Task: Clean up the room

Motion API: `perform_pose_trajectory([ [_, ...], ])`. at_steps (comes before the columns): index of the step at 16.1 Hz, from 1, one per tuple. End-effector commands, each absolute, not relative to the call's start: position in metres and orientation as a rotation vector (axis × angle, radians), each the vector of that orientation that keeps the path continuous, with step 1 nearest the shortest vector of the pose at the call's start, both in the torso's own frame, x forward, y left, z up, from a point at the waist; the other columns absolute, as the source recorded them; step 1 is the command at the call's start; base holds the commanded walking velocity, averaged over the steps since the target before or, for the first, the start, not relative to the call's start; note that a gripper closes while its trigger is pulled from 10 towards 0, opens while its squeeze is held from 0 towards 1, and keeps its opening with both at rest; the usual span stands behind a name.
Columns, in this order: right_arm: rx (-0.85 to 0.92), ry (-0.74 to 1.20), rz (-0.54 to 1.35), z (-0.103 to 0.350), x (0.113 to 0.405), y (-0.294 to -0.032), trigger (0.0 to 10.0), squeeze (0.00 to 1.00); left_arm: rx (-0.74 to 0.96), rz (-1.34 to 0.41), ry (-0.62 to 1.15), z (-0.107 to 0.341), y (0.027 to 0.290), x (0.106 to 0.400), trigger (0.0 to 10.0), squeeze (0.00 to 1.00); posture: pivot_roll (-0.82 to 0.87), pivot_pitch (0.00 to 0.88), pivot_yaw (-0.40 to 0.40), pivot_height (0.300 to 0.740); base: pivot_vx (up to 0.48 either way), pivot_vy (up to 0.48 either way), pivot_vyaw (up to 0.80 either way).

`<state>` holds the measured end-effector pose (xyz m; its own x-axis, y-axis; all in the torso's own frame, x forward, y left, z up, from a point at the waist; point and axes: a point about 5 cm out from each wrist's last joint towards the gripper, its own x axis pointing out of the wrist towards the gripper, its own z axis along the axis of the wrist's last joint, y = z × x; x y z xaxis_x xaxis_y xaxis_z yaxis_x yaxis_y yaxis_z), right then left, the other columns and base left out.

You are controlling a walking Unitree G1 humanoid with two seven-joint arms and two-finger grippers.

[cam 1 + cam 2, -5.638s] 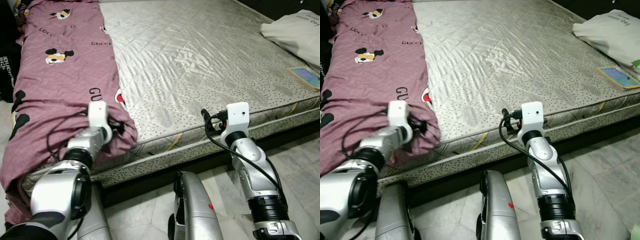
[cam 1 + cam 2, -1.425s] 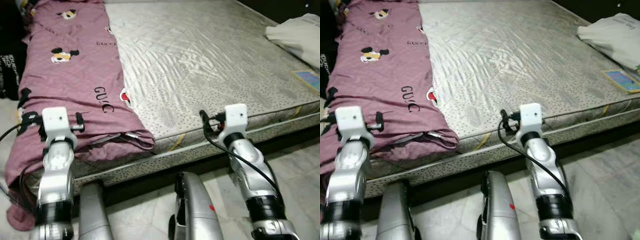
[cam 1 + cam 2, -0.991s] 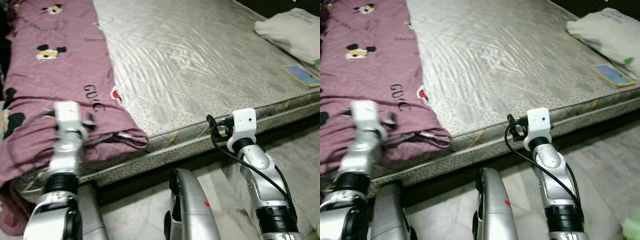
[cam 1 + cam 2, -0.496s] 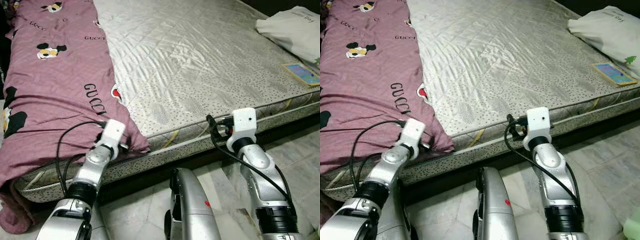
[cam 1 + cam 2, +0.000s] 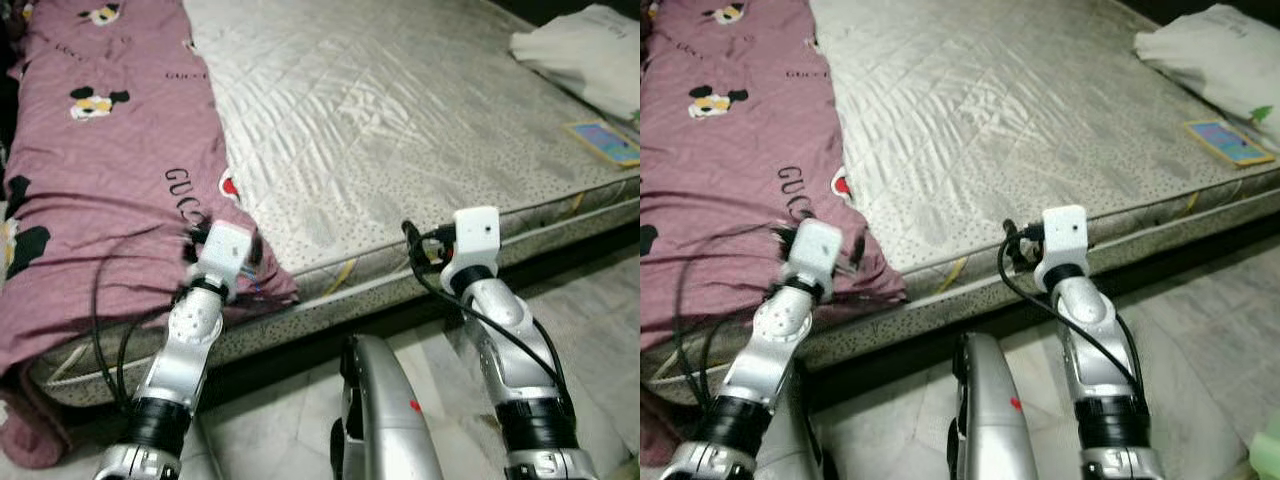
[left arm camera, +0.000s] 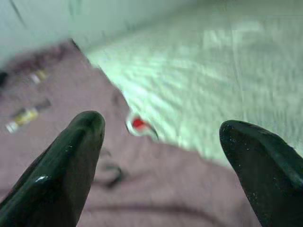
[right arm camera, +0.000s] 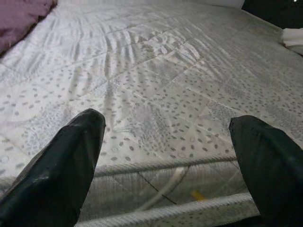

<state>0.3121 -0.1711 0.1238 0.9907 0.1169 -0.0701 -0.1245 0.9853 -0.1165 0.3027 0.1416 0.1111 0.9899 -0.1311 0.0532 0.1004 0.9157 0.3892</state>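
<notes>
Bedsheet corner regrasp: we have the left tool back at the near fold.

Since a second ago we've lifted the left tool (image 6: pixel 156 156) up off the near corner of the pink bedsheet (image 5: pixel 100 170); its fingers (image 6: pixel 66 161) are spread wide, nothing held, hovering just over the cloth. So the grab isn't made yet, and grasping the corner looks like the next job. Right tool (image 7: pixel 165 161) is also wide and empty, parked at the mattress (image 5: pixel 400 120) edge, well apart from the sheet. Sheet lies bunched along the robot's left side of the mattress, cartoon-mouse print, near end folded over and drooping off the edge. White bag (image 5: pixel 580 50) and book (image 5: pixel 605 140) sit at the far right corner.
</notes>
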Motion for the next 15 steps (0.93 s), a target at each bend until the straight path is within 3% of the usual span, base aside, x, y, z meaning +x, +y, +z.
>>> perform_pose_trajectory([
  [1,-0.117,0.044,0.117,0.127,0.316,-0.170,10.0,0.00,0.386,-0.111,-0.114,0.117,0.139,0.296,10.0,0.00,-0.16,0.010,-0.063,0.504,0.000,0.000,0.00],
  [4,-0.089,0.028,0.116,0.127,0.322,-0.163,10.0,0.00,0.310,-0.001,-0.203,0.135,0.150,0.277,10.0,0.00,-0.13,0.000,-0.054,0.504,0.000,0.000,0.00],
  [8,-0.032,0.006,0.104,0.126,0.327,-0.154,10.0,0.00,0.267,0.252,-0.184,0.135,0.191,0.258,10.0,0.00,-0.10,0.000,-0.028,0.504,0.000,0.000,0.00],
  [15,0.081,-0.086,0.098,0.136,0.337,-0.134,10.0,0.00,0.287,0.291,-0.161,0.130,0.204,0.258,10.0,0.00,-0.08,0.000,0.023,0.513,0.000,0.000,0.00],
])
